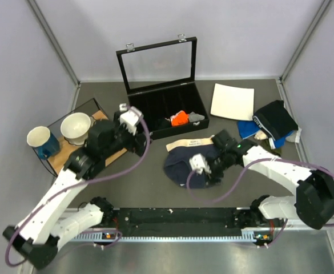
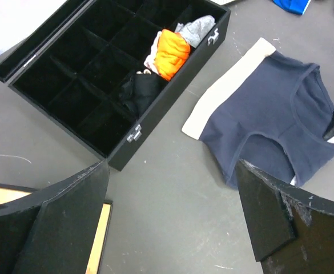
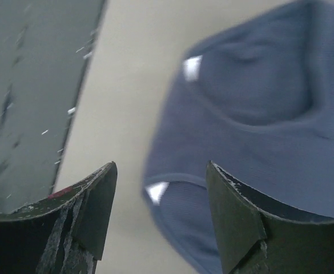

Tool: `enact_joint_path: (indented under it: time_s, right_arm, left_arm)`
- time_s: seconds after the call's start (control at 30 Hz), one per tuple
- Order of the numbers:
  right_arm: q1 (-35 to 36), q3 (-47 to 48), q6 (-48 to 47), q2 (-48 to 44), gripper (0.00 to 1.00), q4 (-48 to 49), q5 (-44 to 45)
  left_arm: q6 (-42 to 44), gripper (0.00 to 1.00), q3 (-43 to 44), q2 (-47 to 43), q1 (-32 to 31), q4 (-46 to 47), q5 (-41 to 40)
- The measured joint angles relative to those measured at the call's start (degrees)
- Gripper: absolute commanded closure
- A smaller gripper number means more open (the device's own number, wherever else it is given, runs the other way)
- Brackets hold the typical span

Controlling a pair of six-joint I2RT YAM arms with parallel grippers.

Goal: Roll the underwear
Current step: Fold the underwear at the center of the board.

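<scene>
Directly under the spread right end effector [image 3: 161, 168] lies the underwear [image 3: 258, 131].

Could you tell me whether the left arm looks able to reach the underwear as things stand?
Probably yes: only bare table lies between the open left gripper and the underwear; the black box sits aside. The right gripper is over the fabric.
</scene>
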Motion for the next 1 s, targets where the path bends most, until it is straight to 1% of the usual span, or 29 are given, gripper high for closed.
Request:
enact_joint_path:
  time_s: [0.07, 0.1, 0.17, 0.27, 0.37, 0.47, 0.5, 0.6, 0.63, 0.7, 0.77, 0.87, 0.9, 0.97, 1.0]
  right_arm:
    - [5.03, -2.97, -3.8, 1.44, 0.42, -2.14, 2.16]
    - [6.38, -3.67, -5.16, 2.45, 0.44, -2.99, 3.39]
    - [7.8, -3.74, -6.67, 4.09, 0.45, -2.99, 5.68]
    - [9.62, -3.76, -7.34, 5.79, 0.46, -1.62, 9.31]
    - [10.47, -3.76, -7.43, 8.02, 0.5, 0.11, 11.96]
    - [10.6, -4.13, -7.41, 10.27, 0.63, 1.97, 14.49]
    - [10.8, -4.42, -7.45, 10.84, 0.73, 2.67, 15.02]
    - [12.02, -4.35, -6.8, 10.93, 0.87, 3.69, 16.2]
    - [12.79, -4.33, -6.56, 10.86, 0.88, 3.58, 16.5]
    - [14.47, -4.33, -6.49, 10.6, 0.89, 2.71, 16.5]
    - [16.98, -4.24, -6.43, 10.51, 0.88, 1.03, 16.0]
    - [21.42, -3.39, -5.49, 10.64, 0.76, -2.93, 13.79]
    - [22.73, -2.75, -5.05, 10.91, 0.69, -3.87, 12.59]
    - [24.52, -0.76, -3.54, 12.31, 0.66, -5.46, 10.29]
    - [24.81, 0.66, -2.51, 13.29, 0.62, -6.16, 9.22]
  left_arm:
    - [0.02, 0.02, -6.08, -6.67, 0.04, 2.75, 0.07]
    - [0.0, 0.02, -9.9, -9.46, 0.04, 4.55, 0.09]
    - [-0.09, 0.03, -15.34, -11.82, 0.04, 5.81, 0.09]
    - [-0.59, 0.04, -20.57, -12.22, 0.04, 5.81, 0.02]
    - [-1.09, 0.04, -21.16, -10.95, 0.04, 5.88, 0.04]
    - [-1.09, 0.04, -21.16, -10.91, 0.04, 6.69, 0.22]
    - [-1.07, 0.04, -21.16, -10.91, 0.04, 6.82, 0.46]
    - [-1.11, 0.04, -21.16, -10.91, 0.04, 6.93, 1.18]
    - [-1.11, 0.04, -21.16, -10.91, 0.04, 6.95, 1.38]
    - [-1.11, 0.04, -21.16, -10.95, 0.04, 6.99, 1.57]
    - [-1.11, 0.04, -21.16, -10.95, 0.04, 7.08, 1.81]
    - [-1.14, 0.04, -21.16, -10.97, 0.04, 7.15, 2.19]
    - [-1.2, 0.04, -21.16, -10.97, 0.04, 7.21, 2.27]
    - [-1.42, 0.04, -21.16, -10.97, 0.04, 7.3, 2.67]
    - [-1.64, 0.04, -21.16, -10.95, 0.04, 7.32, 2.93]
